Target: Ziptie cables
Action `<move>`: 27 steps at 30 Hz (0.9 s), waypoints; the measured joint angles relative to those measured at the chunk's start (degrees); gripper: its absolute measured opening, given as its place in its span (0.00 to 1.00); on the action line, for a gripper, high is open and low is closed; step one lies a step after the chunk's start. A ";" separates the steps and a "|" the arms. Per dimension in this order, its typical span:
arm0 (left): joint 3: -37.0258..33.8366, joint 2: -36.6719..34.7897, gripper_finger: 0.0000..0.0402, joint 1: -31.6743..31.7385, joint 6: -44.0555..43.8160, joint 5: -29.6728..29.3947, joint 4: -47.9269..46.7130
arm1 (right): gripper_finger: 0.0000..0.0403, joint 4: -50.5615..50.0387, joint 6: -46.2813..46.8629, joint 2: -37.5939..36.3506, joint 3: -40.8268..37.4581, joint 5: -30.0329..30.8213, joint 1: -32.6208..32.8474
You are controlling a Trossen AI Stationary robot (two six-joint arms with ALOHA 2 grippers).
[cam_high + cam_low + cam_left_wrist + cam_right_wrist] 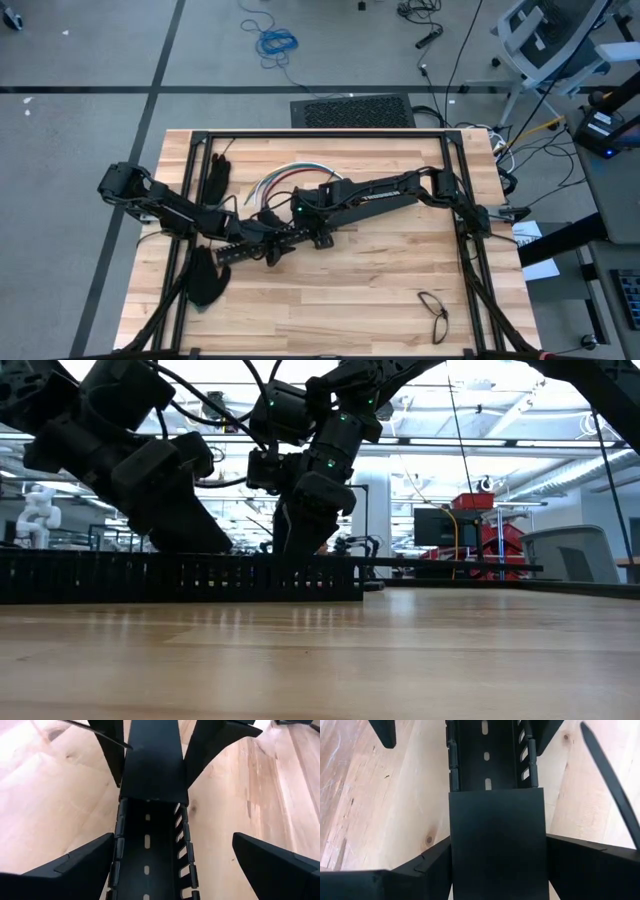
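The long black slotted plastic channel [150, 845] is straddled by the spread left gripper [165, 865] and clamped endwise by the right gripper [497, 865], while the coloured cables [285, 178] are left just beyond.

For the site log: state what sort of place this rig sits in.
Probably a robotics lab or workshop. A wooden table with two arms stands on grey carpet strewn with floor cables, an office chair beside it; the low view shows red equipment under strip lights.
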 joint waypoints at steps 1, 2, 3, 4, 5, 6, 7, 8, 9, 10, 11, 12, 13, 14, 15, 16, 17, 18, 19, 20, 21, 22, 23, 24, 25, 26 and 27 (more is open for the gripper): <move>0.00 0.00 0.99 0.11 0.35 -0.38 -0.10 | 0.63 0.00 0.00 0.00 0.00 0.05 0.00; 0.00 0.00 0.99 0.13 0.44 -0.88 -0.58 | 0.63 0.00 0.00 0.00 0.00 0.14 -0.01; 0.00 0.00 0.99 0.15 0.50 -1.35 -1.58 | 0.63 0.00 0.00 0.00 0.00 0.17 0.00; 0.00 0.03 0.99 0.15 0.70 -1.89 -2.96 | 0.63 0.00 0.00 0.00 0.00 0.17 0.00; 0.00 0.08 0.99 0.15 0.90 -2.83 -4.32 | 0.63 0.00 0.00 0.00 0.00 0.17 0.00; 0.00 0.39 0.99 0.17 0.87 -4.11 -5.23 | 0.63 0.00 0.00 0.00 0.00 0.17 0.00; 0.00 0.71 0.98 0.17 0.88 -4.93 -5.69 | 0.63 0.00 0.00 0.00 0.00 0.17 0.00; -0.02 0.90 0.97 0.17 0.91 -5.45 -5.97 | 0.63 0.00 0.00 0.00 0.00 0.17 -0.01; -0.02 0.94 0.96 0.17 1.07 -5.66 -5.75 | 0.63 -0.01 0.00 0.00 0.00 0.26 0.00; -0.02 0.94 0.95 0.17 1.42 -6.08 -5.29 | 0.63 -0.02 0.00 0.00 0.00 0.25 -0.02; -0.02 0.94 0.93 0.17 2.06 -6.54 -4.78 | 0.63 -0.02 0.00 0.00 0.00 0.25 -0.02; -0.02 0.94 0.92 0.16 2.47 -7.39 -4.34 | 0.63 -0.03 0.00 0.00 0.00 0.38 -0.02; -0.02 0.94 0.90 0.15 2.58 -8.27 -3.97 | 0.63 -0.07 0.00 0.00 0.00 0.60 -0.02; -0.02 0.94 0.89 0.19 2.58 -8.83 -3.35 | 0.63 -0.07 0.00 0.00 0.00 0.58 -0.05; -0.02 0.94 0.88 0.29 2.54 -9.13 -2.83 | 0.63 -0.15 0.01 0.00 0.00 0.54 -0.10; -0.02 0.94 0.87 0.34 2.51 -9.32 -2.17 | 0.63 -0.11 0.01 0.00 0.00 0.55 -0.11; 0.00 0.92 0.87 0.35 2.43 -9.32 -1.96 | 0.63 -0.09 0.02 0.00 0.00 0.57 -0.09; 0.00 0.92 0.86 0.44 2.40 -9.33 -1.99 | 0.63 -0.09 0.00 0.00 0.00 0.57 -0.04; 0.00 0.92 0.86 0.50 2.51 -9.33 -2.01 | 0.63 -0.07 0.00 0.00 0.00 0.47 -0.04; 0.00 0.92 0.86 0.72 2.65 -9.32 -1.99 | 0.63 -0.07 0.00 0.00 0.00 0.39 -0.04; 0.00 0.92 0.86 0.92 3.07 -9.31 -1.79 | 0.63 -0.09 0.01 0.00 0.00 0.44 -0.04; 0.00 0.92 0.86 0.98 3.59 -9.36 -1.52 | 0.63 -0.09 0.02 0.00 0.00 0.42 -0.07; 0.00 0.92 0.86 0.98 3.70 -9.46 -1.04 | 0.63 -0.07 0.02 0.00 0.00 0.35 -0.11; 0.00 0.92 0.86 1.01 3.72 -9.44 -0.36 | 0.63 -0.07 0.02 0.00 0.00 0.30 -0.09; 0.00 0.92 0.86 1.02 3.66 -9.38 -0.14 | 0.63 -0.07 0.02 0.00 0.00 0.15 -0.04; 0.00 0.92 0.86 0.99 3.59 -9.00 -0.16 | 0.63 -0.04 0.02 0.00 0.00 0.13 0.00; 0.00 0.92 0.86 0.96 3.63 -8.44 -0.22 | 0.63 0.00 0.02 0.00 0.00 0.05 0.00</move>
